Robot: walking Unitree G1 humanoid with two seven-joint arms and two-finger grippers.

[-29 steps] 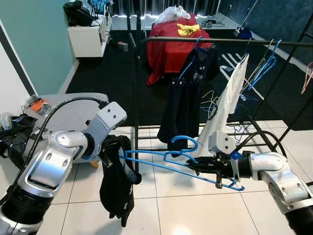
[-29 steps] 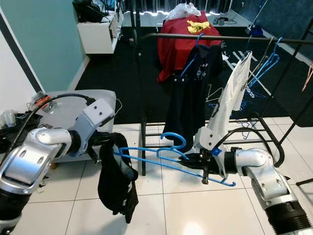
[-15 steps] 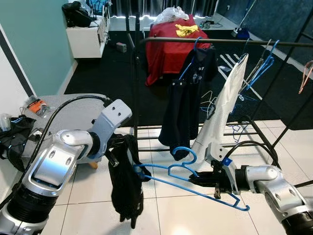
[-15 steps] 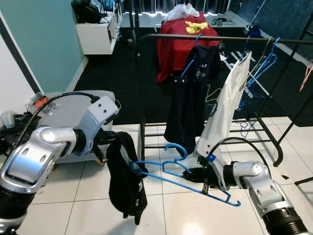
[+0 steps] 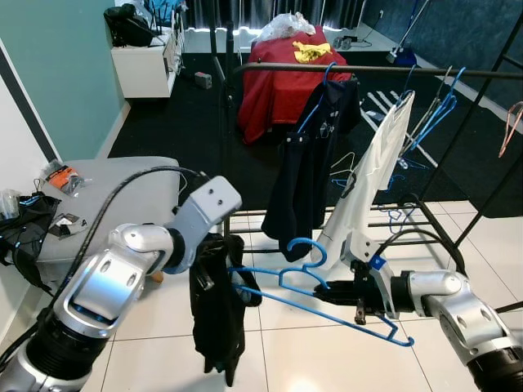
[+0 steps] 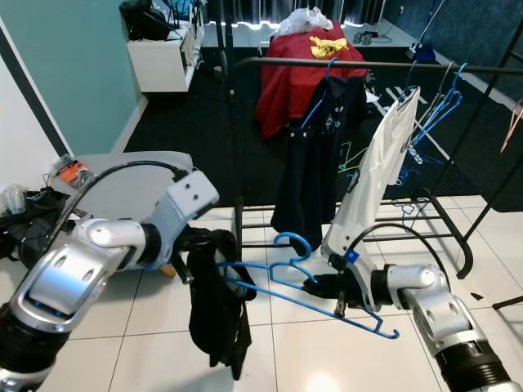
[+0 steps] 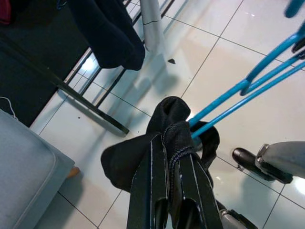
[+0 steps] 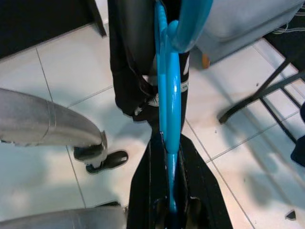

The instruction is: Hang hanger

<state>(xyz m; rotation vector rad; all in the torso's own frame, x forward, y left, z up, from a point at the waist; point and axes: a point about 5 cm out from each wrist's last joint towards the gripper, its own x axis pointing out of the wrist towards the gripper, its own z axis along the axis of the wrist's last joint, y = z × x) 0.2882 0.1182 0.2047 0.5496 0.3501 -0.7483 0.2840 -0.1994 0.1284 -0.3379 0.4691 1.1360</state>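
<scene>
Lower left of centre: left gripper (image 5: 214,260) clamps a black garment (image 5: 216,314) threaded on one end of the blue hanger (image 5: 315,290). Lower right: right gripper (image 5: 341,292) is closed around the hanger's middle, below the clothes rack (image 5: 368,70).

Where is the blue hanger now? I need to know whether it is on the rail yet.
Not yet: the blue hanger is low in front of the rack, held by the right gripper, its left end inside the black garment that the left gripper grips.
</scene>
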